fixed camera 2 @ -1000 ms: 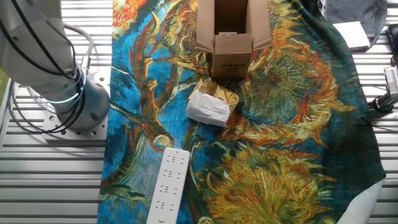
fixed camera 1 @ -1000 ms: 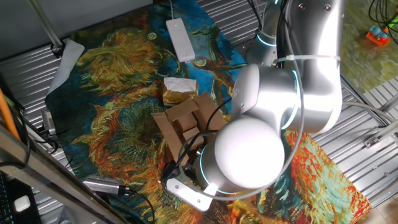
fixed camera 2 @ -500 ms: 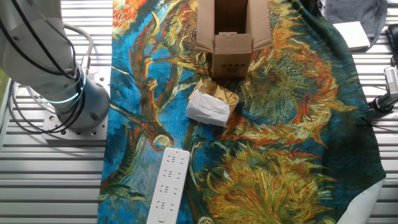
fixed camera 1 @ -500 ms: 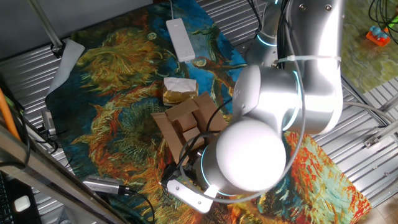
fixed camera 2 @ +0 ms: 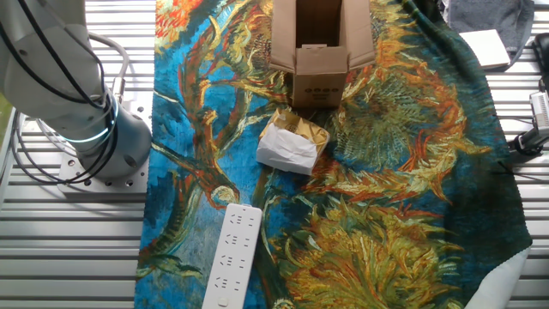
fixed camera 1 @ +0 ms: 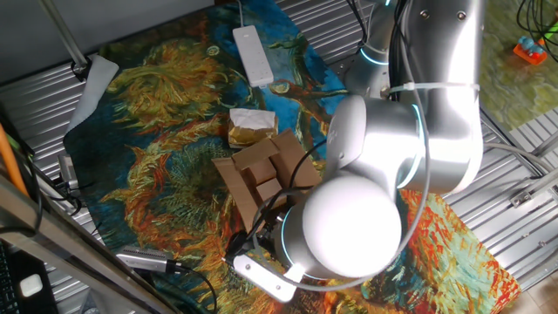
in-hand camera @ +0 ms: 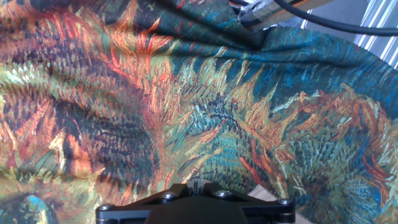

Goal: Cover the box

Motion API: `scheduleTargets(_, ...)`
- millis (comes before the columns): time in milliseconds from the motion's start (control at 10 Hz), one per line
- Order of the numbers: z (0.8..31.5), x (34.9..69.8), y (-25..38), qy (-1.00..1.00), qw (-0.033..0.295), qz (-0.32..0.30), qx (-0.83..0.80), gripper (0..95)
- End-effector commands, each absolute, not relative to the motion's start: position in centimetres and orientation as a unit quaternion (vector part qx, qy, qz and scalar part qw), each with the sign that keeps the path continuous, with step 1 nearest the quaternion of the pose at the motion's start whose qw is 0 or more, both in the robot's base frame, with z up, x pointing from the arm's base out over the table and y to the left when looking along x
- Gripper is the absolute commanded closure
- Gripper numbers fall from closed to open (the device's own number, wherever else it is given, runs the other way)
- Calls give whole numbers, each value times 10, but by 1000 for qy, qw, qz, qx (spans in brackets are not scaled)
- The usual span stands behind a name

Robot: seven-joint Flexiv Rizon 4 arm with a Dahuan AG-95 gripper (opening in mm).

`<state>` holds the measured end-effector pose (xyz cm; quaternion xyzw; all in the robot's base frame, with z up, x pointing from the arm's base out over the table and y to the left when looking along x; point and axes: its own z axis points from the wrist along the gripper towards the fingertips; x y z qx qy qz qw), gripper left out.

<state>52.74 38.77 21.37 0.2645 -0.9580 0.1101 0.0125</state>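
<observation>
Silver robot arm [fixed camera 1: 384,174] bulks over the sunflower-print blue cloth [fixed camera 2: 386,215], hiding its gripper; finger state cannot be told. Small brown corrugated cardboard box [fixed camera 2: 319,51] sits flaps open near the cloth's middle, interior partly shadowed. Crumpled white-and-tan paper packet [fixed camera 2: 292,144] lies just beside it.

You're def in a robotics lab, not a home: silver robot arm [fixed camera 1: 410,131] bolted to a slotted aluminium bench [fixed camera 2: 69,249], cables [fixed camera 1: 174,266] everywhere, w/ a sunflower-print cloth [fixed camera 2: 386,215] and a white power strip [fixed camera 2: 230,256] on top.
</observation>
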Motion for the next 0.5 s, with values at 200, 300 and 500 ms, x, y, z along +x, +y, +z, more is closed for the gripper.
scheduleTargets(200,214,528,388,-958,15,113,263,950)
scheduleTargets(300,214,528,388,-958,16,114,261,950)
scheduleTargets(500,214,528,388,-959,20,118,258,950)
